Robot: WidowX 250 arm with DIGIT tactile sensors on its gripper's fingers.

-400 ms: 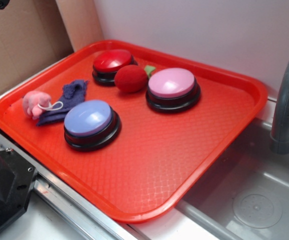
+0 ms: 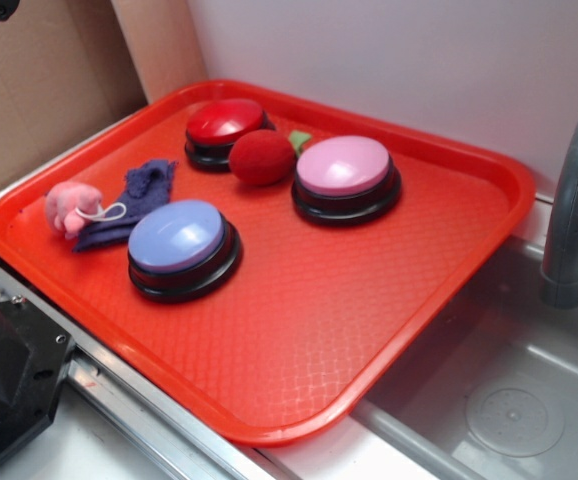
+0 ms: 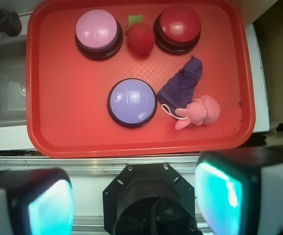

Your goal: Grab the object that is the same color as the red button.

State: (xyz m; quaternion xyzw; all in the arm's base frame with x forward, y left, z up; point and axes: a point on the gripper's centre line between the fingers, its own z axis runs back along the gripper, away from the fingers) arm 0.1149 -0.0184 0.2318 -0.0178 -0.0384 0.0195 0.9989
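Nothing changed: set the exterior view against the one from a moment ago and you find every item on the tray point(image 2: 449, 290) in the same place; only the dark robot base at the lower left edge looks very slightly shifted.
Exterior, target: your target is the fuzzy red ball point(image 2: 262, 157) with its green leaf, near the tray's far edge, between the red button point(image 2: 224, 125) and the pink button point(image 2: 345, 170). It sits just beside both; contact with the red button's base cannot be ruled out from here.
Exterior, other items: the lavender button point(image 2: 179, 240) sits closer to the near edge, and the pink plush toy point(image 2: 72, 207) lies beside a purple cloth point(image 2: 134, 200) toward the left corner.
Exterior, sink: a grey sink point(image 2: 529, 400) and faucet point(image 2: 574, 200) flank the tray's right edge.
Wrist, claw: the gripper point(image 3: 134, 196) is spread wide, both fingers point(image 3: 219, 196) at the bottom of the view, nothing between them, hanging off the tray's near edge.
Wrist, target: the ball appears at the tray's far edge, well apart from the claw.
Meaning for you: judge the grab as not yet begun. You will likely need to carry the claw across the tray, over the lavender button, and descend into a tight gap between two buttons.
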